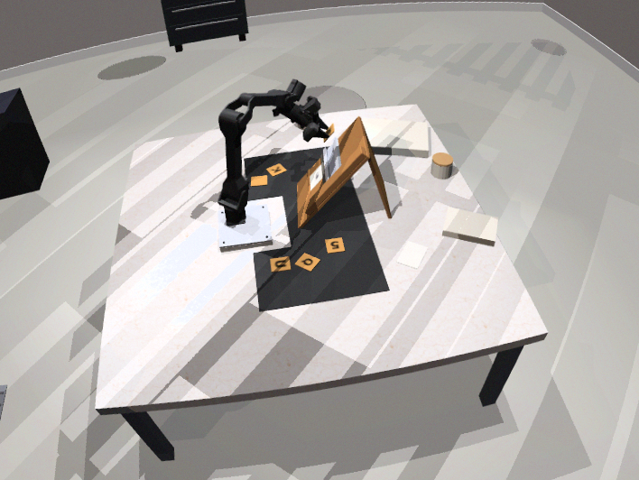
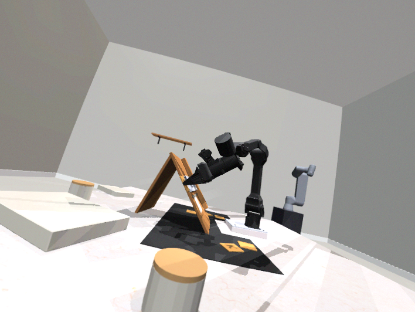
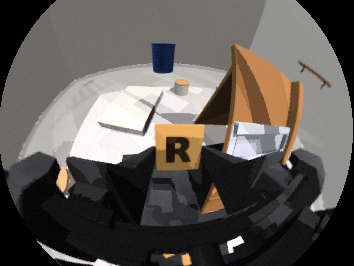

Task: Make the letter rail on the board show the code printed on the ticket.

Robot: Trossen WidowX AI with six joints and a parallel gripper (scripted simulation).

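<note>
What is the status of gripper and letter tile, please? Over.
Gripper shut on the R tile. Tile held beside the wooden board, off the mat. Nothing seen blocking; ticket code unreadable. Over.

The tile (image 1: 329,132) (image 3: 179,147) in the black tool (image 1: 319,133) (image 2: 195,178) (image 3: 178,149) is showing a dark R on orange-yellow. On the black mat (image 1: 319,278) (image 2: 187,241), orange tiles are carrying dark letters — a K tile (image 1: 276,169), a U tile (image 1: 280,263), a Q tile (image 1: 307,262) and a 5 tile (image 1: 334,244). The board (image 1: 338,178) (image 2: 183,174) (image 3: 260,90) is glowing orange-brown around its silvery-white rail (image 1: 332,158) (image 2: 191,186) (image 3: 260,140). The surface (image 1: 310,355) (image 2: 84,278) is wearing pinkish-white with faint tan veining — grey shadow bands are striping it. The bin (image 3: 163,58) is showing deep blue.
</note>
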